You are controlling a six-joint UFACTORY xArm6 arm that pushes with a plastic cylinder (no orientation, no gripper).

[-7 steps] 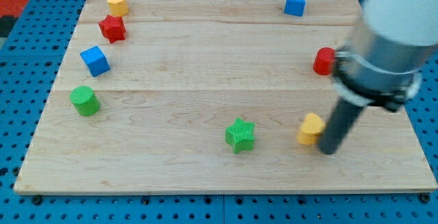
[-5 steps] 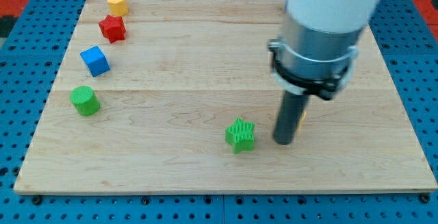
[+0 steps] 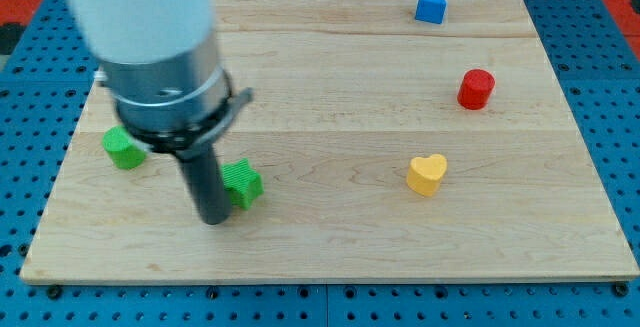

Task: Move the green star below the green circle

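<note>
Camera view: my tip [image 3: 214,217] touches the green star's [image 3: 243,183] left.

On the wooden table [image 3: 330,87] we see a green star [image 3: 243,183] and green circle [image 3: 122,149] near the left edge, a yellow heart [image 3: 427,174], a red cylinder [image 3: 476,88] by the right edge, and a blue block [image 3: 431,6] at the top edge.

Star [image 3: 243,184] right of circle [image 3: 122,149]

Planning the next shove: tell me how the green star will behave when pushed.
The green star looks small and flat-bottomed, so it probably slides rather than rolls. Its points may make it spin if my tip, now against its left side, presses off-centre. It seems light.
</note>
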